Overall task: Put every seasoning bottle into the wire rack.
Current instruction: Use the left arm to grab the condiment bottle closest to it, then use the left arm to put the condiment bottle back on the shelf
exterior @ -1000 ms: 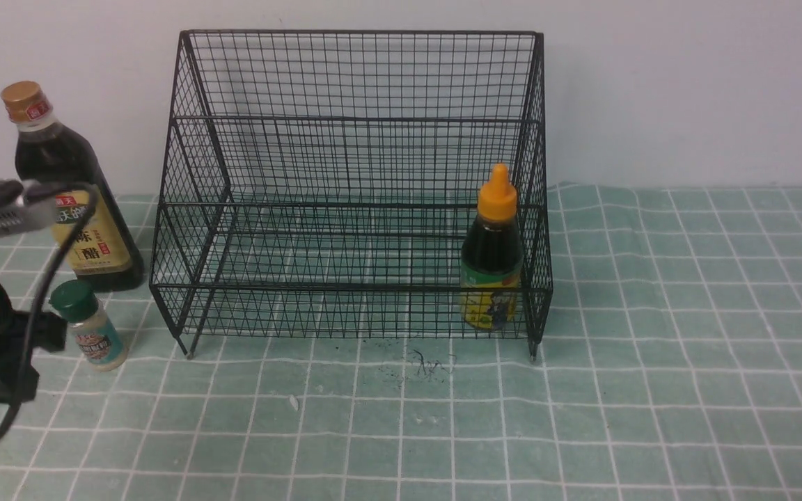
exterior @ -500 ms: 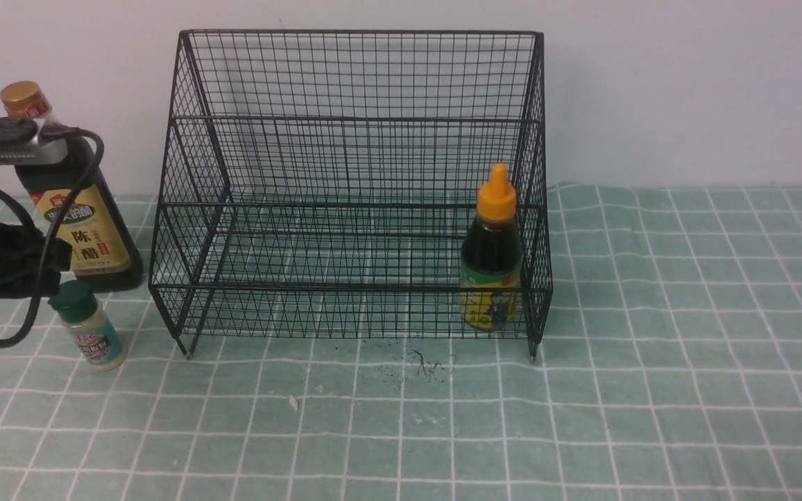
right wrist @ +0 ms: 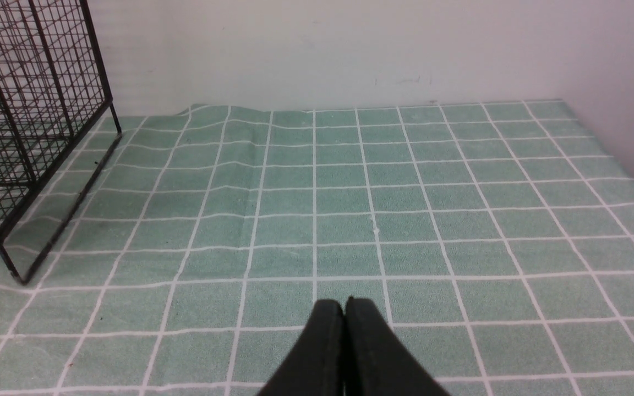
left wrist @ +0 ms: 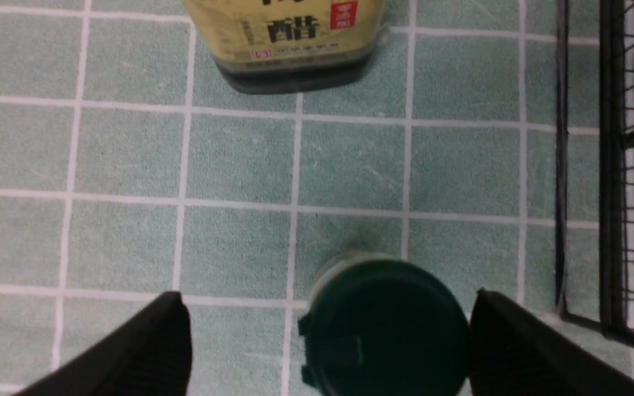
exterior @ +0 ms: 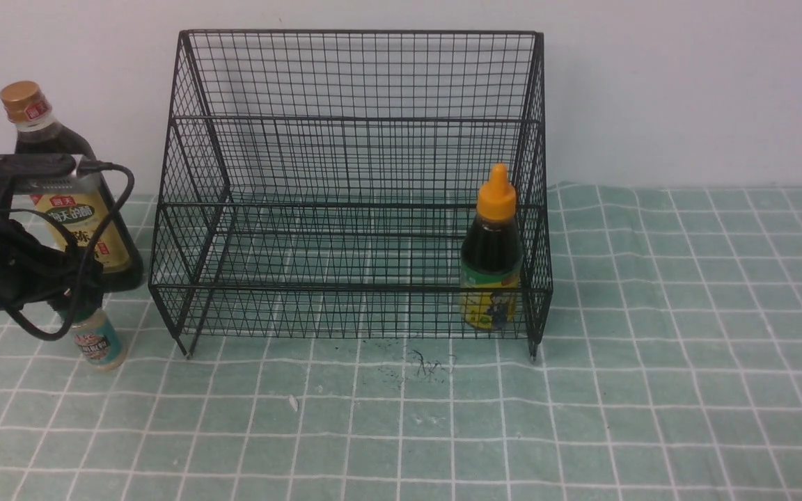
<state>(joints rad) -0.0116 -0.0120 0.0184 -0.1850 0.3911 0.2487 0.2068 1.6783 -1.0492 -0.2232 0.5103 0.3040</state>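
Nearest the camera, a pale green checked tablecloth (exterior: 582, 417) covers the table. Off the right end of the large black two-tier wire-mesh rack (exterior: 359, 160), the right gripper (right wrist: 344, 303) hangs low over the cloth with its black fingers pressed together on nothing.

Just off the rack's left front leg stands the small green-capped shaker with a teal label (exterior: 99, 342), not yet racked. The left gripper (left wrist: 328, 305) hovers above it, fingers spread wide on either side of the cap and gripping nothing. Inside the rack's lower tier, at its right end, the squat dark bottle with an orange nozzle and yellow-green label (exterior: 491, 264) stands upright. Beside the rack's left wall, farther back, the tall dark bottle with a gold cap and tan label (exterior: 49, 139) waits on the cloth.

Risk: the cap sits nearer the rack-side finger than the other. That finger would probably touch first on closing and could shove or tip the shaker. It also runs close to the rack's wires and might snag. A grip on the cap alone may slip.

Obscured: in the front view the left arm and its cable cover the shaker's cap and part of the tall bottle's label. The wrist view crops both fingers and the cap. How far the fingers have descended past the cap cannot be judged.
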